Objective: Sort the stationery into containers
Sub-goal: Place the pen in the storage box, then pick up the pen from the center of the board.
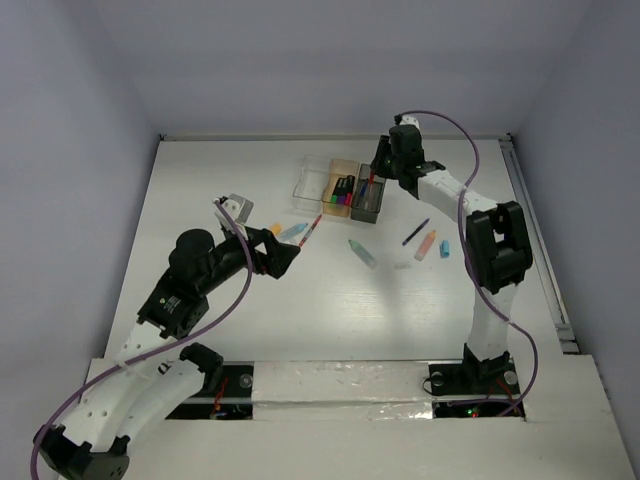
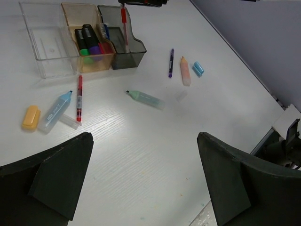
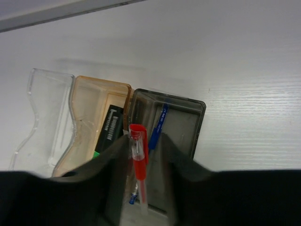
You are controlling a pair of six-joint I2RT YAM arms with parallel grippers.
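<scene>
Three containers stand in a row: clear, tan-orange with markers inside, dark grey. My right gripper hangs over the dark box, jaws apart; a red pen stands upright in the box against one finger, a gap to the other. A blue pen lies inside. My left gripper is open and empty above the table. Loose stationery: a red pen, light-blue marker, orange piece, green marker, dark-blue pen, orange marker, light-blue cap.
A small white and grey camera mount sits on my left gripper. The table's right edge carries a rail. Grey walls close in the back and both sides.
</scene>
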